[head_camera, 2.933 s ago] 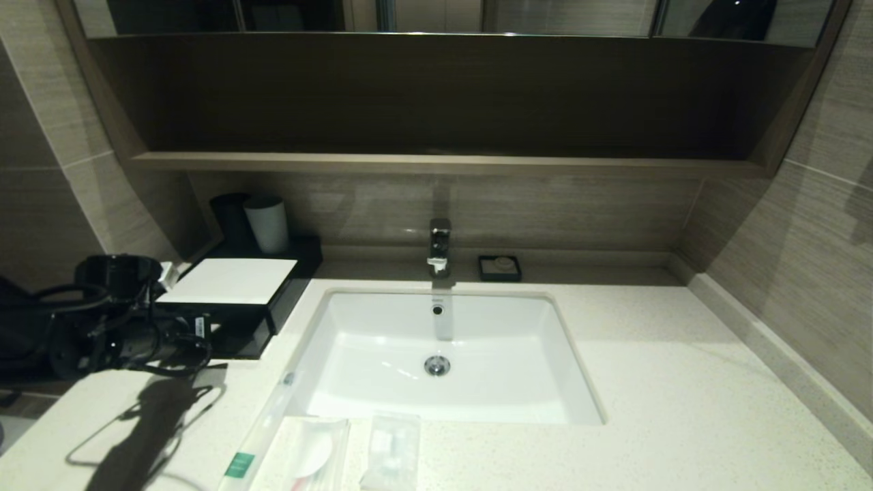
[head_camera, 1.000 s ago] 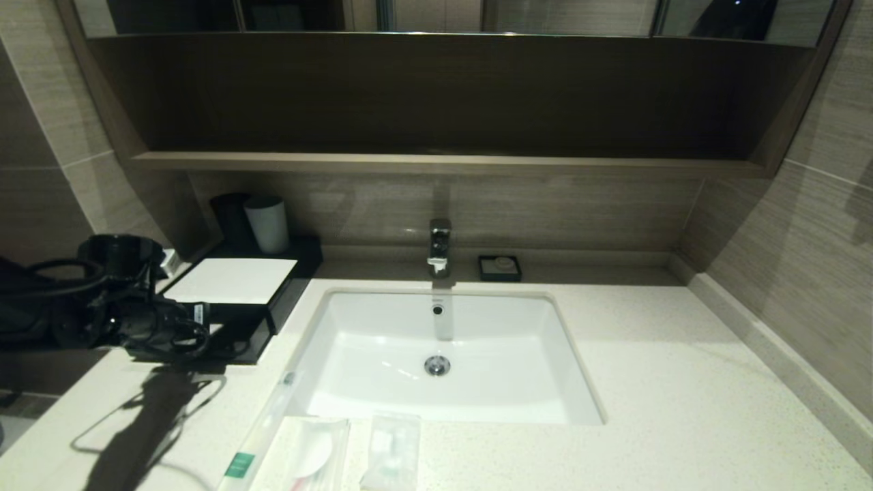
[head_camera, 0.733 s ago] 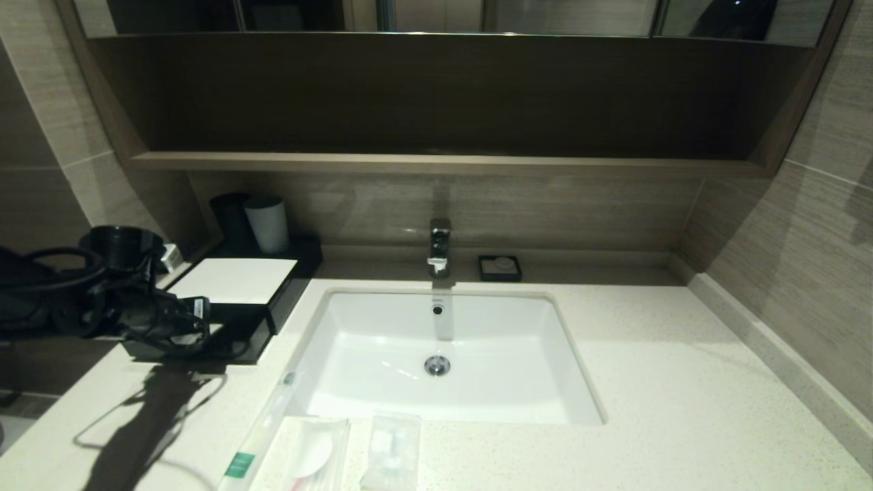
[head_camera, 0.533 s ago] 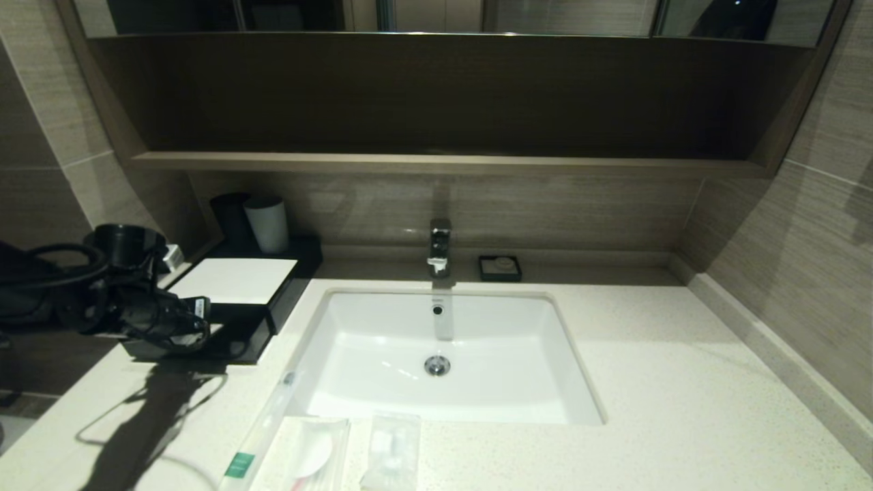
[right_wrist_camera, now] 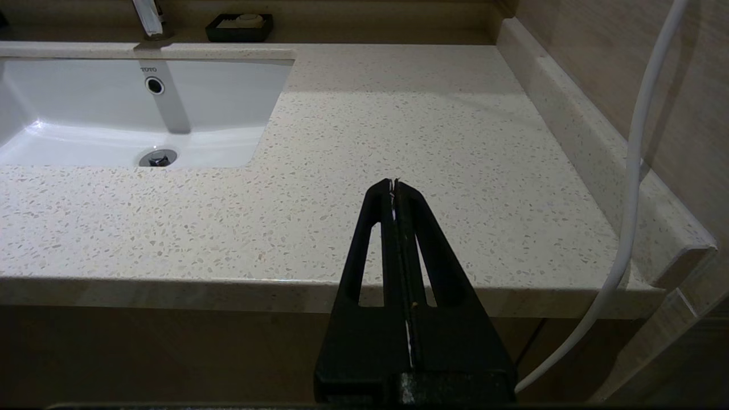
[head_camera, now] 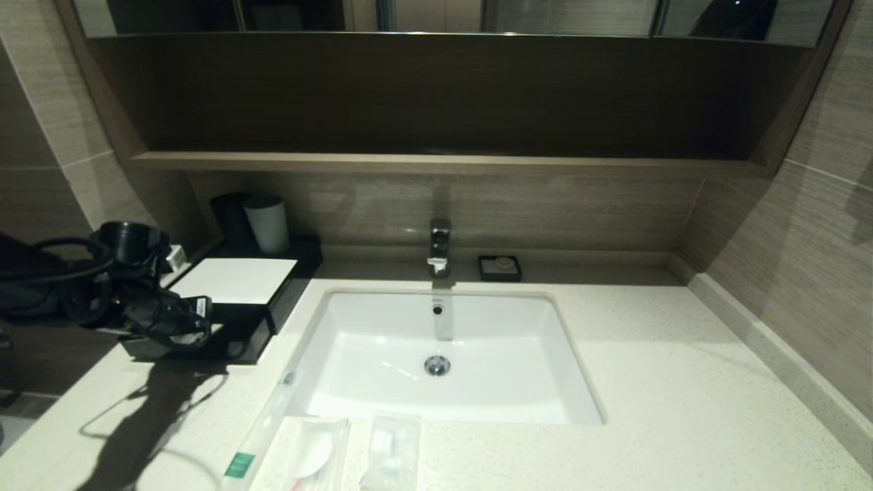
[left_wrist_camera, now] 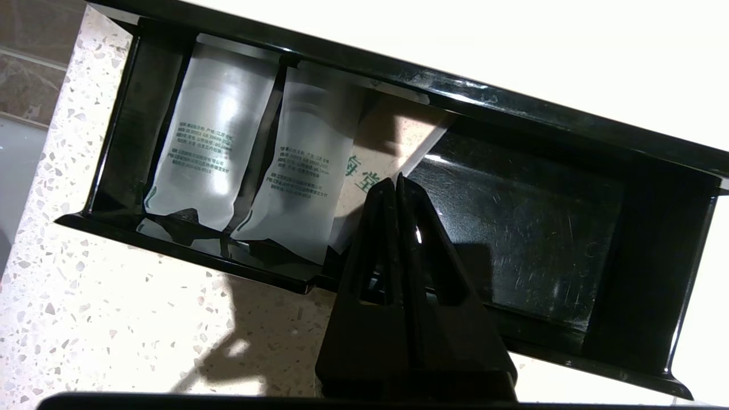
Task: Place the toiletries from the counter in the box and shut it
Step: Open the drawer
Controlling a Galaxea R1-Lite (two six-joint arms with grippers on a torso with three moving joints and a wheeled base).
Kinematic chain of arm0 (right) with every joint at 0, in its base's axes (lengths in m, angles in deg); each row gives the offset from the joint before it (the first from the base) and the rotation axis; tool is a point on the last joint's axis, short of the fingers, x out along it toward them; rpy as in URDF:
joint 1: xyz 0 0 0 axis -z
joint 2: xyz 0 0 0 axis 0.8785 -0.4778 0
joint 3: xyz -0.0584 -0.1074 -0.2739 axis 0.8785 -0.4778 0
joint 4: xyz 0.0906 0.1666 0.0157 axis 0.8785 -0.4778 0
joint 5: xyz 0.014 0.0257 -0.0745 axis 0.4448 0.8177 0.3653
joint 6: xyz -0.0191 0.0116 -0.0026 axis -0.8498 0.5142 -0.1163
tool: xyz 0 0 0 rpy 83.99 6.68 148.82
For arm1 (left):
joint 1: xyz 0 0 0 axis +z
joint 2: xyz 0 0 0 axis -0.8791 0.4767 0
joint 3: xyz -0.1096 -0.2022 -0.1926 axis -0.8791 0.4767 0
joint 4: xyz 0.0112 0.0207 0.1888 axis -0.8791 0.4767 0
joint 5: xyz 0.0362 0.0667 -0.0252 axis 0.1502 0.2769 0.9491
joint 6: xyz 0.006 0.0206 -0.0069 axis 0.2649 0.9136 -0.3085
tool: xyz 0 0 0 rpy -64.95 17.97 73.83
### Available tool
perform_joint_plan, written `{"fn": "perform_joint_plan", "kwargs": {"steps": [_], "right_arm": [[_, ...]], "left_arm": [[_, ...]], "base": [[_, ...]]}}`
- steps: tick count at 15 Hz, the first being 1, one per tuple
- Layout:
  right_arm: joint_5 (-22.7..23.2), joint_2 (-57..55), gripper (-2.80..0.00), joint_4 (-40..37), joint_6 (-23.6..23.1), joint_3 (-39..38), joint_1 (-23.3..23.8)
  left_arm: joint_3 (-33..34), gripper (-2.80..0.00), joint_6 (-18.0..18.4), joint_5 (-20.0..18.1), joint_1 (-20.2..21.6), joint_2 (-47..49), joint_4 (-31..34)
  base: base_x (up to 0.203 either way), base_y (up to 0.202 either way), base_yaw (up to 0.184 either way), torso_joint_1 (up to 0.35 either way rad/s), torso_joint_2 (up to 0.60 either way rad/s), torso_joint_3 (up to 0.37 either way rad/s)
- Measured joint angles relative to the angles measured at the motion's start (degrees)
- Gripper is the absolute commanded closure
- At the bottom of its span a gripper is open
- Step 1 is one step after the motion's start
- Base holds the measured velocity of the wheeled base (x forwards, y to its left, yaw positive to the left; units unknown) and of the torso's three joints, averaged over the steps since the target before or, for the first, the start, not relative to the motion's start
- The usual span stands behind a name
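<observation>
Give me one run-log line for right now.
left gripper: shut, over open drawer | right gripper: shut, parked | toiletries: on counter

There were three wrapped toiletries at the bottom of the head view: one long thin packet with a green label; one flat packet with a round white thing inside; one small packet with little white pieces.

There was one black box at the left; its open drawer held two cloudy white packets and one card with green letters.

There were two cups at the upper left; one sink; one tap; one small black dish; one counter.

There were two grippers, one in each wrist view: the left gripper; the right gripper.
</observation>
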Motion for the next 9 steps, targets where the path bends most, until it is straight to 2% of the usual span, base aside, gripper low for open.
{"fn": "perform_joint_plan", "kwargs": {"steps": [9], "right_arm": [[0.0, 0.0, 0.00, 0.0, 0.0, 0.0, 0.0]], "left_arm": [[-0.4, 0.00, -0.1, 0.0, 0.0, 1.9, -0.1]], "base": [[0.000, 0.000, 0.000, 0.000, 0.00, 0.000]]}}
